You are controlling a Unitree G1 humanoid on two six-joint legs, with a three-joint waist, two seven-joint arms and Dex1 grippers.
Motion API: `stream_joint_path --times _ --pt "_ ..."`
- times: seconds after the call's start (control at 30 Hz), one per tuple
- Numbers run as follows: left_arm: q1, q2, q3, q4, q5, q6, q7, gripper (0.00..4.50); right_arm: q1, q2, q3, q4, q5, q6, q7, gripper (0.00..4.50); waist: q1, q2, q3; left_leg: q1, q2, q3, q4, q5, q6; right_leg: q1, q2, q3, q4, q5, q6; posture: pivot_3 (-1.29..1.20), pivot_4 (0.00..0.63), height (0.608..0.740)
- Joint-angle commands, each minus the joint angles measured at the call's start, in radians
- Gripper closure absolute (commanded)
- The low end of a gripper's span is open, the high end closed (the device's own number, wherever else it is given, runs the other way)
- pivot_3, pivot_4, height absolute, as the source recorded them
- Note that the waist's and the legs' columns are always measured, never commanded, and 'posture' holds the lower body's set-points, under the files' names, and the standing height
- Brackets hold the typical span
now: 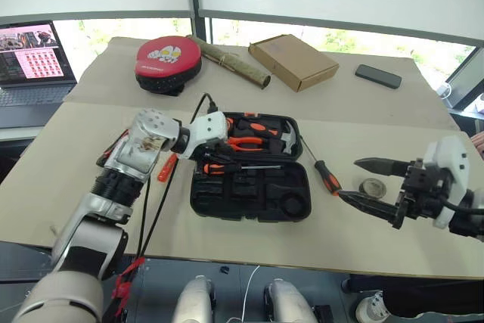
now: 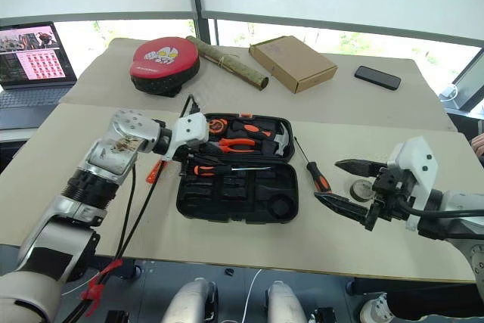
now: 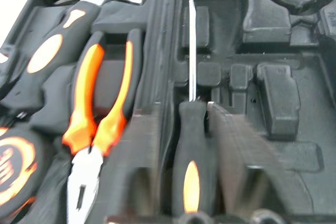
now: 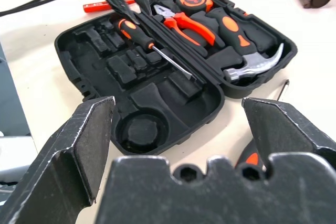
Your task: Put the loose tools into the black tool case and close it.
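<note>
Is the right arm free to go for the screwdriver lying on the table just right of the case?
Probably yes. The right tool is open and empty, beside the loose screwdriver, which lies clear of the black tool case. Only a small round object sits close by; the left tool is busy inside the case.

A tan table (image 1: 68, 164) carries the open black tool case (image 1: 249, 187); a screwdriver (image 1: 324, 172) lies just right of it, a phone (image 1: 378, 76) far behind.

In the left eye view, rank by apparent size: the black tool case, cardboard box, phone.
1. Black tool case, largest.
2. Cardboard box, though it sits farther back.
3. Phone, smallest.
</note>
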Motion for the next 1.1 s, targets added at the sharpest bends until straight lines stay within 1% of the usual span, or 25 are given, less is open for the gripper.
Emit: stream_joint_path --times 0.03,0.2,0.33,0.43,0.57,0.67,0.73,0.77,0.83,0.87,0.97,1.0,1.1 --pt "-0.017 -0.021 -0.014 0.025 0.027 -0.042 0.014 4.48 -0.024 -0.018 -0.01 -0.014 -0.008 -0.02 0.0 0.0 0.0 0.0 0.0 0.0 0.0 0.0 0.0 0.0 0.0 0.0 0.0 0.0 0.0 0.0 0.0 0.0 0.15 0.74" --pt "-0.023 -0.044 -0.043 0.066 0.081 -0.069 0.046 4.48 -0.025 -0.012 -0.011 -0.016 -0.009 -0.016 0.001 0.0 0.001 0.0 0.0 0.0 0.0 0.0 0.0 0.0 0.0 0.0 0.0 0.0 0.0 0.0 0.0 0.0 0.15 0.74" --pt "0.006 -0.048 -0.08 0.065 0.125 -0.116 0.04 4.48 -0.023 -0.006 -0.005 -0.019 -0.01 -0.016 -0.004 0.0 0.002 0.0 0.0 0.0 0.0 0.0 0.001 0.0 0.0 0.001 0.0 0.0 0.0 0.0 0.0 0.0 0.15 0.74" --pt "0.004 -0.066 -0.093 0.11 0.17 -0.142 0.093 4.48 -0.022 -0.003 0.0 -0.02 -0.012 -0.016 -0.008 0.0 0.003 0.0 0.0 0.0 0.0 -0.001 0.002 0.0 0.0 0.001 0.0 0.0 0.001 0.0 0.0 0.0 0.15 0.74" --pt "0.003 -0.079 -0.09 0.124 0.171 -0.147 0.091 4.48 -0.014 -0.001 -0.004 -0.026 -0.01 -0.016 -0.012 0.0 0.006 0.0 -0.001 0.0 0.0 -0.001 0.005 0.0 0.001 0.003 0.0 -0.001 0.001 0.0 0.001 0.0 0.15 0.74" --pt "0.0 -0.076 -0.041 0.088 0.109 -0.096 0.06 4.48 0.017 0.001 -0.025 -0.029 -0.029 -0.022 -0.021 0.0 0.006 0.0 -0.001 0.0 0.0 -0.002 0.006 0.0 0.001 0.004 0.0 -0.001 0.002 0.001 0.001 0.0 0.15 0.74" --pt "-0.003 -0.078 0.017 0.054 0.034 -0.045 0.029 4.48 0.049 0.006 -0.046 -0.034 -0.045 -0.023 -0.032 0.0 0.004 0.0 -0.001 0.0 -0.001 -0.002 0.006 0.0 0.001 0.004 0.0 -0.001 0.002 0.001 0.001 0.0 0.15 0.74" --pt "-0.005 -0.078 0.07 0.028 -0.03 0.002 0.018 4.48 0.084 0.011 -0.07 -0.033 -0.065 -0.02 -0.041 0.0 0.002 0.0 0.0 0.0 0.0 -0.002 0.006 0.0 0.001 0.003 0.0 -0.001 0.002 0.001 0.001 0.0 0.15 0.74" --pt "0.001 -0.071 0.16 -0.027 -0.132 0.063 0.009 3.98 0.155 0.027 -0.133 -0.03 -0.08 -0.002 -0.053 0.0 0.002 0.0 0.0 -0.003 0.0 -0.002 0.006 0.0 0.001 0.0 0.0 -0.001 0.003 0.001 0.001 0.0 0.15 0.74" --pt "0.013 -0.052 0.2 -0.081 -0.194 0.117 -0.016 3.83 0.201 0.04 -0.185 -0.03 -0.077 0.017 -0.055 0.0 0.001 0.0 0.0 -0.004 0.0 -0.003 0.006 0.0 0.001 -0.001 0.0 -0.001 0.003 0.001 0.001 0.0 0.15 0.74" --pt "0.047 0.022 0.256 -0.225 -0.346 0.313 -0.11 2.59 0.318 0.069 -0.314 -0.038 -0.072 0.045 -0.041 0.0 0.0 0.0 0.0 -0.004 0.0 -0.003 0.005 0.0 0.001 -0.001 0.0 -0.001 0.003 0.0 0.002 0.0 0.15 0.74" --pt "0.059 0.05 0.271 -0.268 -0.392 0.368 -0.132 2.31 0.36 0.081 -0.358 -0.042 -0.074 0.05 -0.034 0.0 -0.003 0.001 0.0 -0.004 0.0 -0.003 0.005 0.0 0.001 -0.001 0.0 -0.001 0.003 0.0 0.002 0.0 0.15 0.74" --pt "0.088 0.114 0.305 -0.365 -0.498 0.479 -0.166 1.23 0.449 0.104 -0.445 -0.044 -0.073 0.063 -0.027 0.0 -0.006 0.002 -0.001 -0.001 0.0 -0.003 0.005 0.0 0.001 0.001 0.0 -0.001 0.003 0.0 0.002 0.0 0.15 0.74"
